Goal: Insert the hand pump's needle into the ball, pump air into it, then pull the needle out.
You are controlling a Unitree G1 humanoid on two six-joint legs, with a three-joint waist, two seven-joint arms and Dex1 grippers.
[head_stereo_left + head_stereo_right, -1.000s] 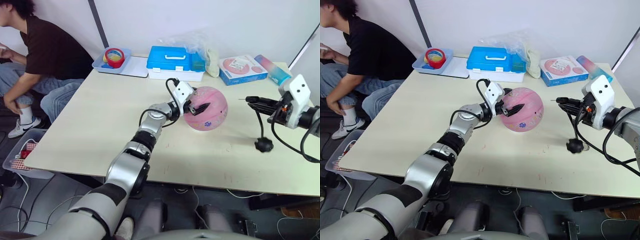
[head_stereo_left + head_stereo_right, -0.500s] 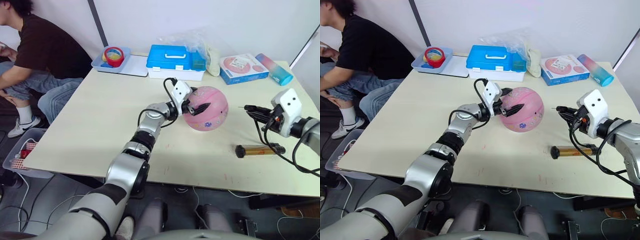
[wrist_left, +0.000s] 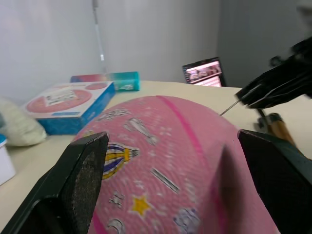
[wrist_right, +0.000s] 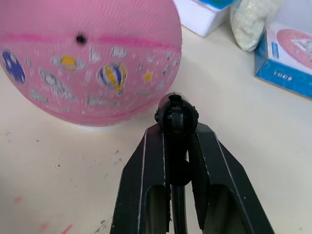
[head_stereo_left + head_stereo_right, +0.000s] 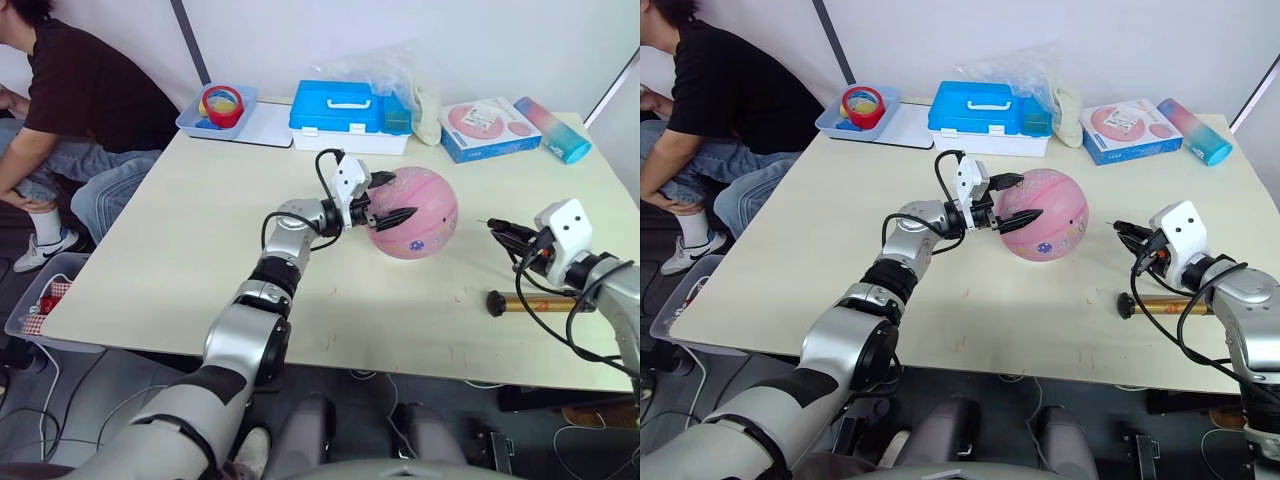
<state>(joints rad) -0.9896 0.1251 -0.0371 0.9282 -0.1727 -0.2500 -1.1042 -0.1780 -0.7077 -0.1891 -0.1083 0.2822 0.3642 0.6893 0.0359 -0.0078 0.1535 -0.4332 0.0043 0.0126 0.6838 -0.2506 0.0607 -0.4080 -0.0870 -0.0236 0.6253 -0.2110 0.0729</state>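
Two claws working beside the ball

Left claw is spreading wide against the pink ball on the desk. Right claw is pinching the needle fitting, tip apart from the ball. Pump is lying flat nearby.

The ball rests on the table; the left gripper spans its left side, fingers spread; the right gripper grips the needle fitting, apart from the ball; the hand pump lies flat nearby.
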